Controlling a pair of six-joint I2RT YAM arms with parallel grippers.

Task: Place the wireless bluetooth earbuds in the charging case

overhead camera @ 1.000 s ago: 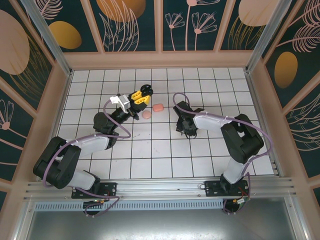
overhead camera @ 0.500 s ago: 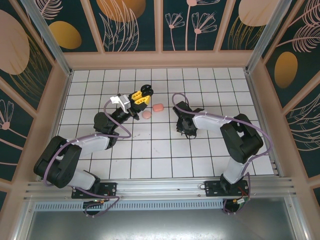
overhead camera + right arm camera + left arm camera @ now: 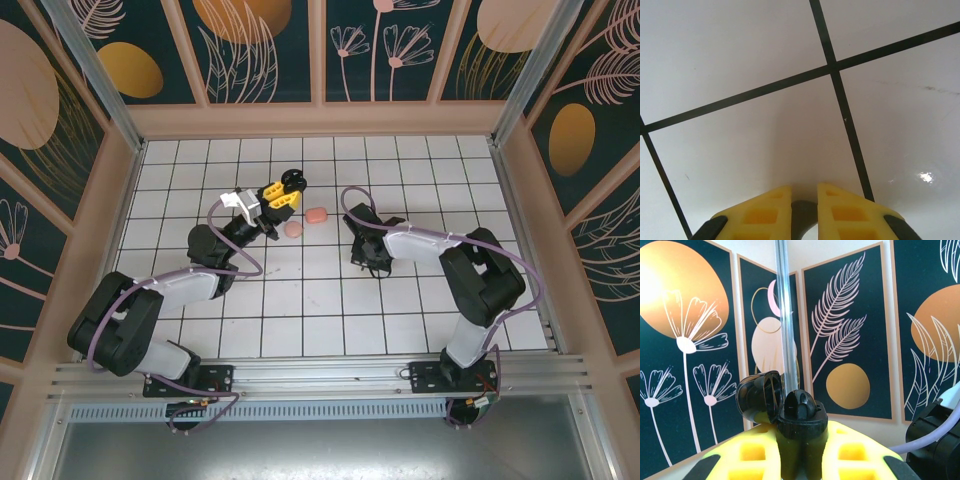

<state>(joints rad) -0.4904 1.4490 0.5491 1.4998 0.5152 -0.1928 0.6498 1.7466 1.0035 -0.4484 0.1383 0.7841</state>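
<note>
**Left fingers clamped on black case; right fingers low on the tabletop**

- Right gripper: nearest of the lot, right of centre, pointed down at the white tiled tabletop. In my right wrist view the yellow fingers sit close together with a narrow gap, tips just above the tile and beside a crossing of black grout lines.
- A small dark piece fills that gap. I cannot tell whether it is an earbud or part of the gripper, so I cannot tell whether this is a grasp.
- Farther in, near centre: a round pink case lies flat on the tabletop. An oblong pink case lies just beside it, to the far right. Both sit between the two grippers and neither gripper touches them.
- Left gripper: farthest, left of the pink cases, raised off the tabletop and tilted up toward the back wall. Its fingers are clenched on the black charging case, one on each side of the body.
- The case's lid is swung open to the left. I can't see into the wells from this angle.
- Behind the case in the left wrist view are the dark floral wall panels.
</note>
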